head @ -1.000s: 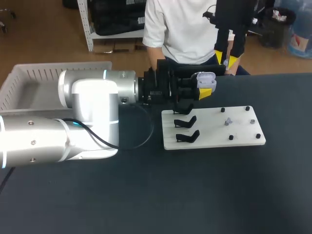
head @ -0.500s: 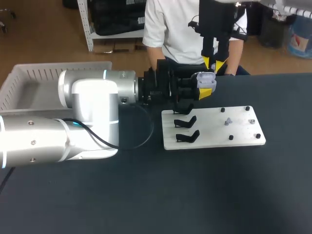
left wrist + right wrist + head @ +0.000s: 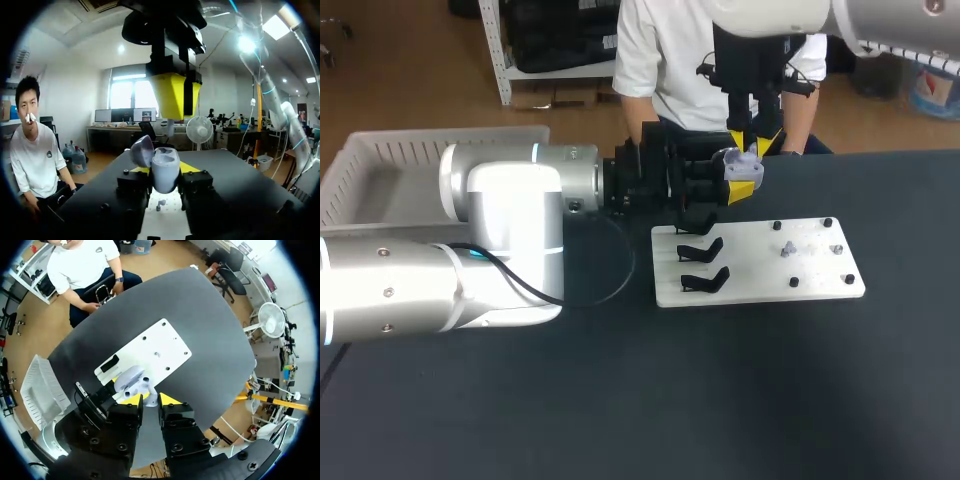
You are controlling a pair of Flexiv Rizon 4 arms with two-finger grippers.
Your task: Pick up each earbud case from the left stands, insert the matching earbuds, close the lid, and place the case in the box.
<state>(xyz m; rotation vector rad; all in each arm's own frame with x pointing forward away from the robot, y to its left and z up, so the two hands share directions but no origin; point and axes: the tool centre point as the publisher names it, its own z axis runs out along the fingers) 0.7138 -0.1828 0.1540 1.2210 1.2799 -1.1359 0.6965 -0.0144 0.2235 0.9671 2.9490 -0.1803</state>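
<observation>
My left gripper (image 3: 741,178) is shut on a lavender earbud case (image 3: 741,160), holding it upright above the table's far side with its lid open. In the left wrist view the case (image 3: 165,171) sits between the yellow fingers (image 3: 191,167), lid tipped back. My right gripper (image 3: 751,141) hangs straight over the case (image 3: 134,380), fingers close together (image 3: 150,400); a small pale earbud (image 3: 171,129) pokes out under its tips (image 3: 175,97). A white board (image 3: 820,283) carries black stands (image 3: 701,250) on its left side and pegs with a pale earbud (image 3: 788,248) on its right.
A white slatted basket (image 3: 380,150) stands at the table's far left, partly behind my left arm (image 3: 500,235); it also shows in the right wrist view as the basket (image 3: 42,385). A person sits just beyond the far edge. Dark tabletop (image 3: 720,400) stretches in front of the board.
My right arm has swung in from the right and come down until its tips are just above the open case. The left arm and the case have stayed where they were.
</observation>
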